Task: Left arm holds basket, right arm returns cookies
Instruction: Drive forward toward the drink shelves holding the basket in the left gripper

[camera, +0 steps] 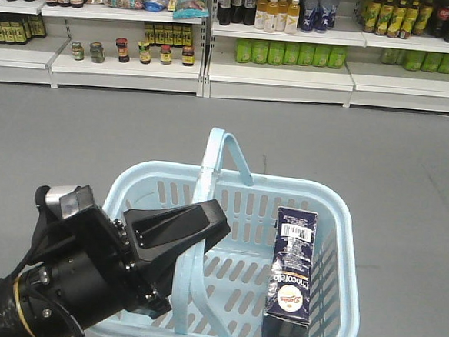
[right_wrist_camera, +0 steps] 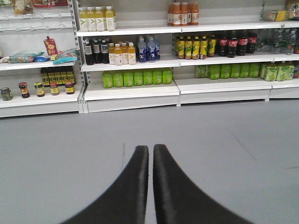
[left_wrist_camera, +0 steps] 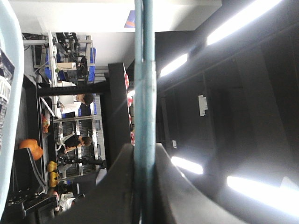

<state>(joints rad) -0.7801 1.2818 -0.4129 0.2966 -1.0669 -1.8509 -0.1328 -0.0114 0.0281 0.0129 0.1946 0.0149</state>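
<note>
One basket (camera: 336, 223), two handles (camera: 227, 149), one cookie box (camera: 293, 273), one left hand (camera: 193, 228), one right hand (right_wrist_camera: 150, 150)

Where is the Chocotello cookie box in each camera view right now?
Front view: the cookie box is in the right half of the basket, barcode end farthest from the camera.
Left wrist view: only a barcode sliver shows at the far left edge, past the basket's rim.
Right wrist view: not in it.
Landmarks: the basket handle links front and left wrist views; the green bottles link front and right wrist views.
</note>
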